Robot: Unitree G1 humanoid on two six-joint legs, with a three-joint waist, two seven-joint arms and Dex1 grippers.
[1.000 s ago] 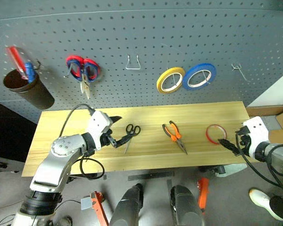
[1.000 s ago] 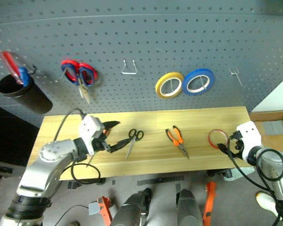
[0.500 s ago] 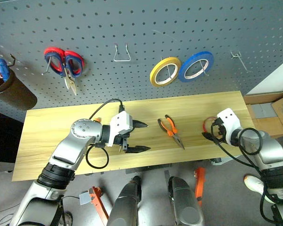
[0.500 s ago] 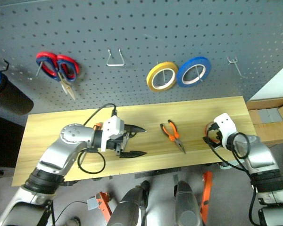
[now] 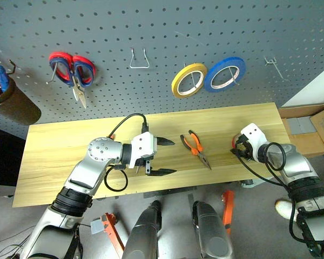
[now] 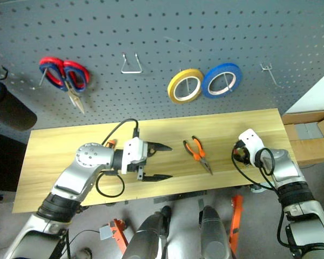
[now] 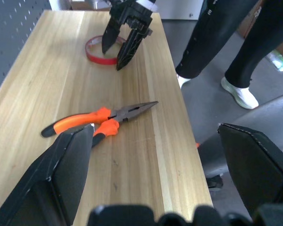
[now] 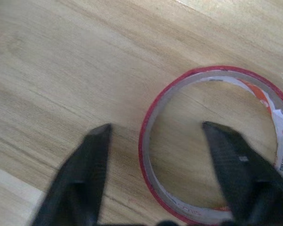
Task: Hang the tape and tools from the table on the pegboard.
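The red tape (image 8: 217, 141) lies flat on the table (image 5: 59, 156) near its right end, and the right gripper (image 7: 120, 40) straddles its rim, one finger (image 8: 240, 174) inside the ring and the other (image 8: 80, 174) outside on the wood, with a gap to the band on both sides, so not yet clamped. The left gripper (image 5: 164, 157) hovers over the table's middle, jaws spread wide and holding nothing. The pliers (image 5: 196, 149) lie on the table just right of it, between the two grippers, below the pegboard (image 5: 167, 21)
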